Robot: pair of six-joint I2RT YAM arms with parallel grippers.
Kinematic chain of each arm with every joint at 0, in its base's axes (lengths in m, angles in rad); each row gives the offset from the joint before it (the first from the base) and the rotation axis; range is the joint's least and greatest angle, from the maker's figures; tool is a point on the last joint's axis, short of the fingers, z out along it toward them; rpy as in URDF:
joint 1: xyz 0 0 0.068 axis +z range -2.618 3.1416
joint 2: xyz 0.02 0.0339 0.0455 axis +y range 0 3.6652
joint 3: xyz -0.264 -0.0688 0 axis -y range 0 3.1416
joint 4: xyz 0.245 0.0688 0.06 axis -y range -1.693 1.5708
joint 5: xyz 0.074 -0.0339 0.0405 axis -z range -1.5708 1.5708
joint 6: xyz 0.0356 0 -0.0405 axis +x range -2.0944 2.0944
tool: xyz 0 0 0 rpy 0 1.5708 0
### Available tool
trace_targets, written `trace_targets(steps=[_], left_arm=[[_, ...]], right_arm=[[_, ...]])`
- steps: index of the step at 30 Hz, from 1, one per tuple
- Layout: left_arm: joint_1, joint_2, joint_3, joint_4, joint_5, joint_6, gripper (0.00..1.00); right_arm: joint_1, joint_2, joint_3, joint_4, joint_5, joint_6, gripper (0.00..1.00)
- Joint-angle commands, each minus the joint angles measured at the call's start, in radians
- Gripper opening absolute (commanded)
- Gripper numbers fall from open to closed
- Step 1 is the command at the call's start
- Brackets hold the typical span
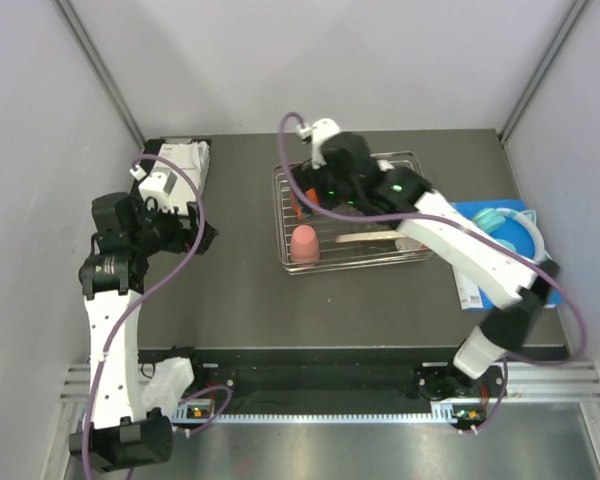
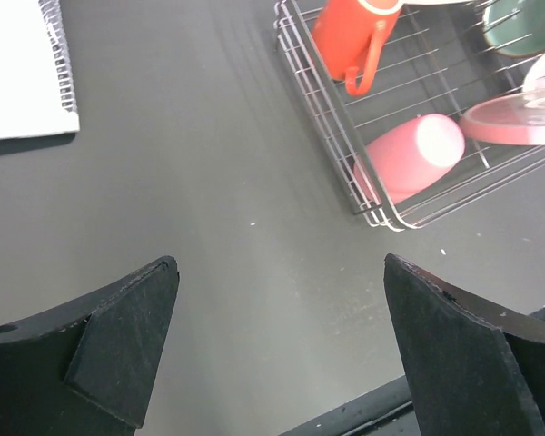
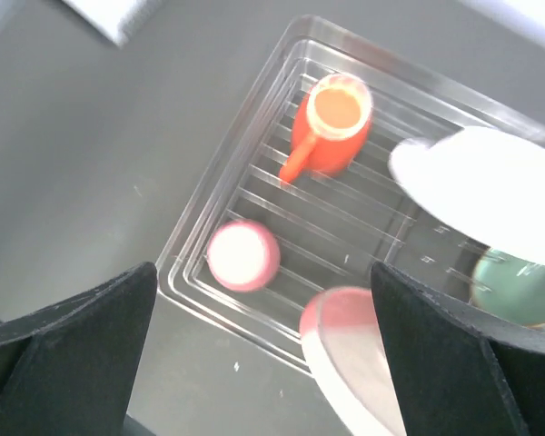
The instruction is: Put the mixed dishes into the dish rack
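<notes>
The wire dish rack [image 1: 412, 258] stands mid-table. In it are a salmon pink cup [image 1: 305, 244], an orange mug [image 1: 294, 203] and a pink-and-cream plate [image 1: 366, 238]. The right wrist view looks down on the rack [image 3: 195, 238]: orange mug [image 3: 331, 123], pink cup [image 3: 242, 255], pink plate [image 3: 354, 354], a white plate [image 3: 490, 186] and a mint green bowl [image 3: 518, 289]. My right gripper [image 3: 262, 304] is open and empty above the rack [image 1: 325, 198]. My left gripper [image 2: 280, 265] is open and empty over bare table left of the rack [image 2: 331, 109], also seen from above [image 1: 200, 236].
A black tray with white papers [image 1: 183, 160] lies at the back left; its spiral-bound paper [image 2: 23, 73] shows in the left wrist view. Teal headphones [image 1: 502, 224] rest on a blue sheet at the right. Grey walls enclose the table.
</notes>
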Motion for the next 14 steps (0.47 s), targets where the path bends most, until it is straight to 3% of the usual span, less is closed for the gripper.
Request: trace_targets(steps=[1, 8, 14], left_arm=[[0.003, -0.049, -0.041, 0.062, -0.047, 0.015, 0.99], [0.003, -0.059, -0.047, 0.026, -0.064, 0.010, 0.99], [0.003, -0.079, -0.058, 0.040, -0.053, -0.014, 0.99]], right_arm=[[0.003, -0.288, -0.157, 0.060, 0.071, 0.050, 1.00], [0.003, -0.580, -0.483, 0.120, 0.108, 0.119, 1.00], [0.005, -0.631, -0.521, 0.118, 0.128, 0.126, 1.00]])
